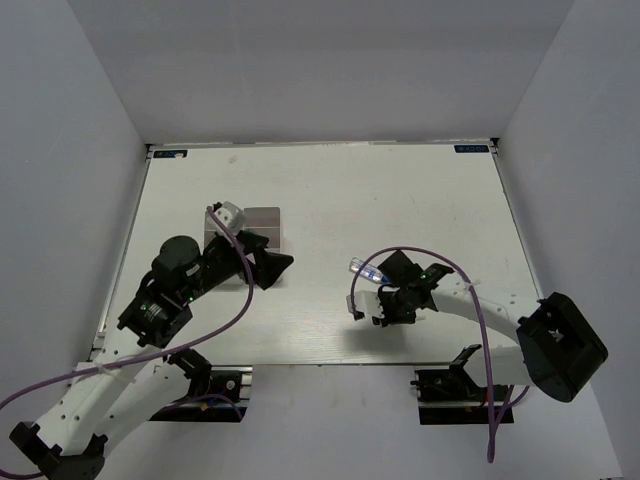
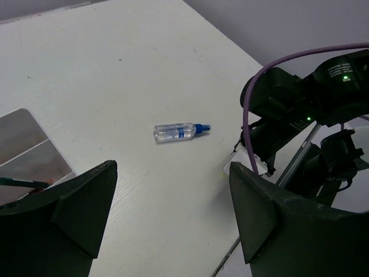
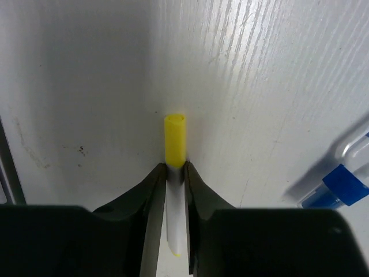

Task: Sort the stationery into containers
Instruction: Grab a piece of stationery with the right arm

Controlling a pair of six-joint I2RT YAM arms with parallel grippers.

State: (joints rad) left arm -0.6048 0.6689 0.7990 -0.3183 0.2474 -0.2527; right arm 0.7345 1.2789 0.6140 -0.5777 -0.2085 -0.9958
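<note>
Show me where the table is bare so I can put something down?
Lots of bare table along the far edge, beyond the containers and the clear-blue tube. Also the gap between the left gripper and the tube. It's crowded where the right gripper pinches the yellow-capped marker, right beside the tube.

Yellow-capped white marker [image 3: 174,139] gripped, clear-blue tube [image 2: 176,132] lying flat nearby

room: far half of table [image 1: 400,190] — open run | block: clear-blue tube [image 1: 362,268] lying right of containers [image 1: 265,228], well apart
</note>
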